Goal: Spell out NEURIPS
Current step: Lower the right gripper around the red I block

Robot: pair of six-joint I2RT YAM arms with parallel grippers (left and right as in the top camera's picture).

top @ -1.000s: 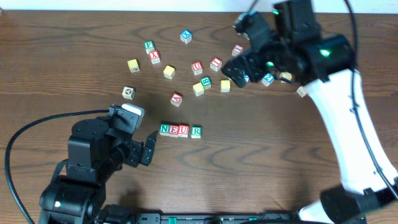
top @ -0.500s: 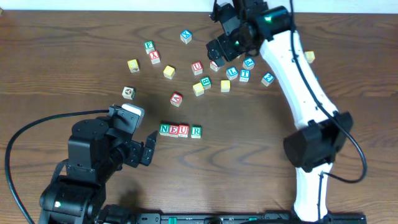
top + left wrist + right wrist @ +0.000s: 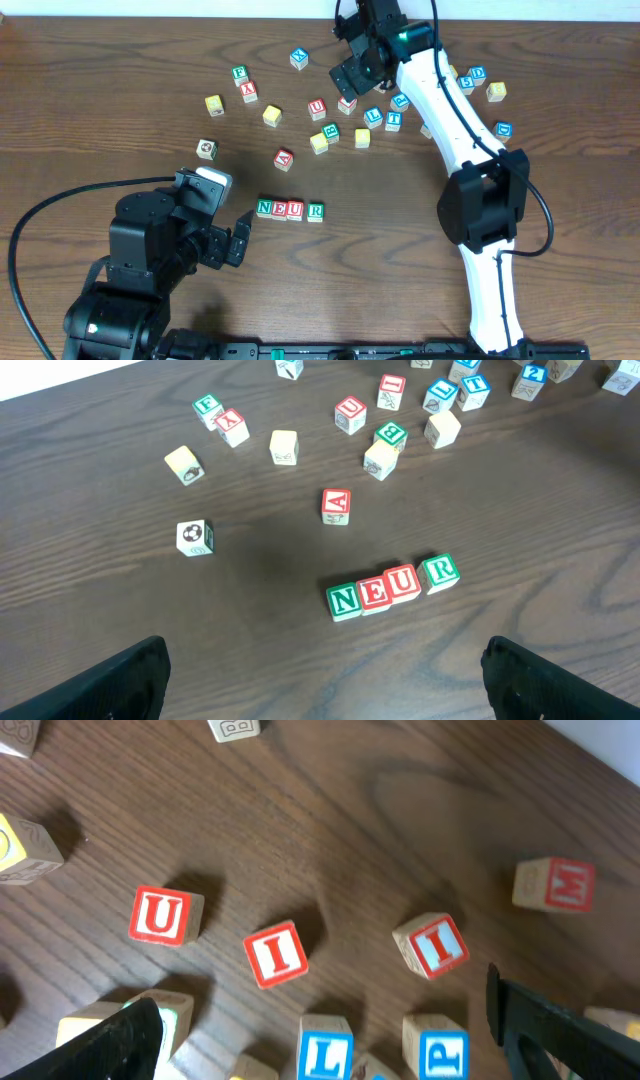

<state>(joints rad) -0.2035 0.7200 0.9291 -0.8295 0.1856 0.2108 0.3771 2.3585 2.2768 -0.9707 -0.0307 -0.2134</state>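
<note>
The left pincer (image 3: 320,670) is hanging wide open and empty low over the worktop (image 3: 200,630), just short of the N-E-U-R row (image 3: 392,586), whose first three cubes are sitting side by side and touching, with the R slightly apart. The right pincer (image 3: 330,1020) is hovering over the far scatter of cubes, jaws spread wide and gripping nothing. A red I cube (image 3: 275,954) is lying just ahead of its fingers, a second I cube (image 3: 432,945) nearby, and a blue P cube (image 3: 437,1050) is sitting beside a blue L cube (image 3: 322,1055).
</note>
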